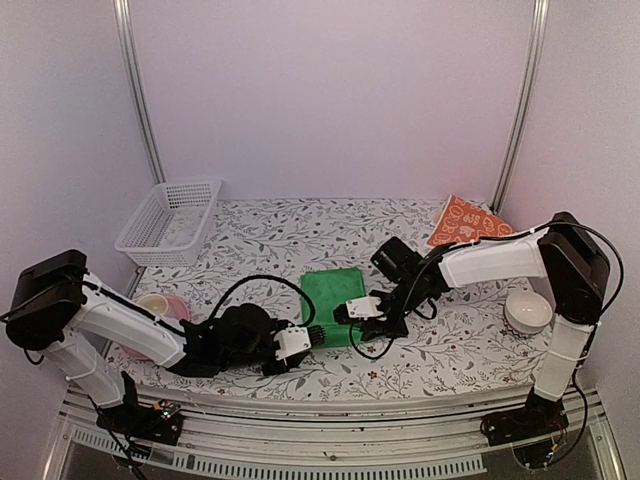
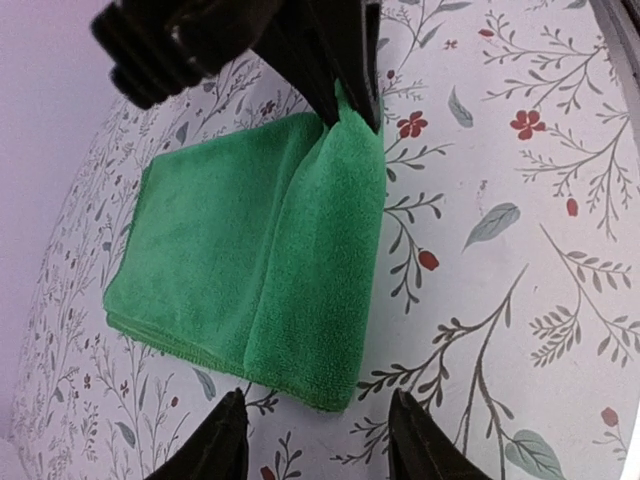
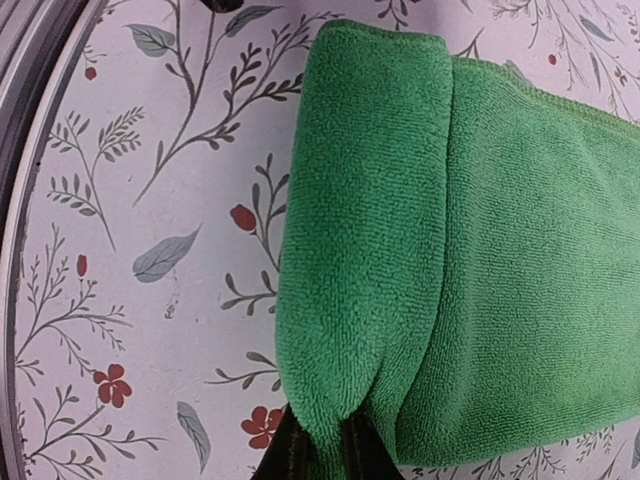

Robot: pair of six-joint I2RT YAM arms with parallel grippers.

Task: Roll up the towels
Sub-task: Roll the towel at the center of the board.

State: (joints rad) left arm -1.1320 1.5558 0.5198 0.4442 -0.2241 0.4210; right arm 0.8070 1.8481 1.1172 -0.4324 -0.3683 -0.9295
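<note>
Floral tabletop beneath. Pinching folded edge of green towel tight in right claw; holding left claw half-open, with towel corner just ahead of fingertips.

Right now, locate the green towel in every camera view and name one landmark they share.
Top external: green towel at the picture's centre.
Left wrist: left and middle of the frame.
Right wrist: fills the right half.
Shared landmark: the right gripper pinching its folded-over edge, top of the left wrist view, bottom of its own.
</note>
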